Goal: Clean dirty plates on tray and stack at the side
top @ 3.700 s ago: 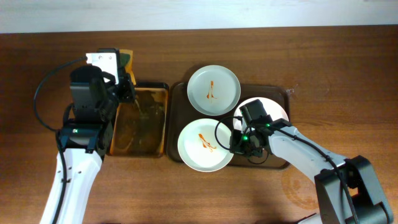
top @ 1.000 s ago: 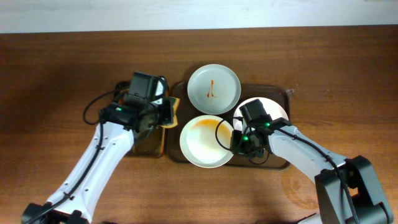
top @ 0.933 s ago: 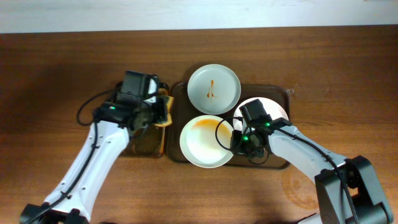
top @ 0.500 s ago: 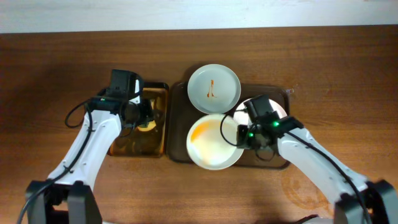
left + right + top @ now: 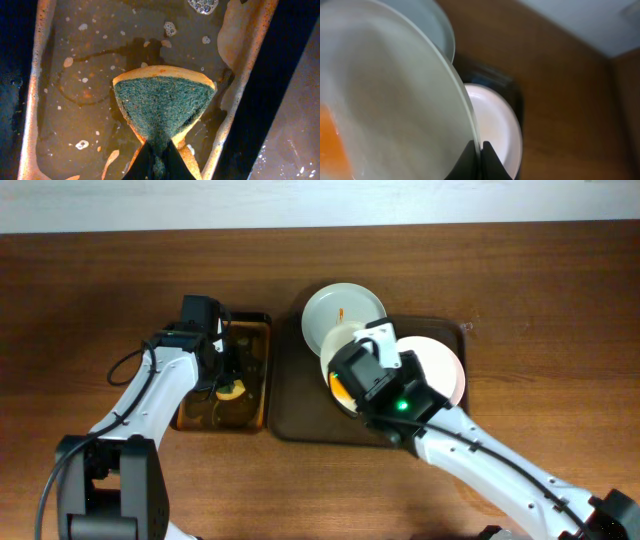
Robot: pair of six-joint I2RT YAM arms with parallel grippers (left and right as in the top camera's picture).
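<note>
My right gripper [image 5: 349,379] is shut on the rim of a white plate [image 5: 329,358], held lifted and tilted above the dark brown tray [image 5: 308,416]. In the right wrist view the fingers [image 5: 480,151] pinch that plate [image 5: 395,95], which has an orange smear at its lower left. A second plate [image 5: 343,310] with a thin orange streak lies at the tray's far left corner. A third plate [image 5: 440,368] lies on the tray's right side and also shows in the right wrist view [image 5: 496,125]. My left gripper [image 5: 226,383] is shut on a green-yellow sponge [image 5: 162,107].
The sponge hangs over the narrow tray [image 5: 265,370], which holds amber liquid with foam [image 5: 80,75] and stands left of the brown tray. Wood-grain tabletop [image 5: 540,290] stretches to the right and along the front.
My right gripper has lifted the near plate off the tray and tipped it up on edge. My left gripper has moved the sponge a little nearer within the narrow tray.
</note>
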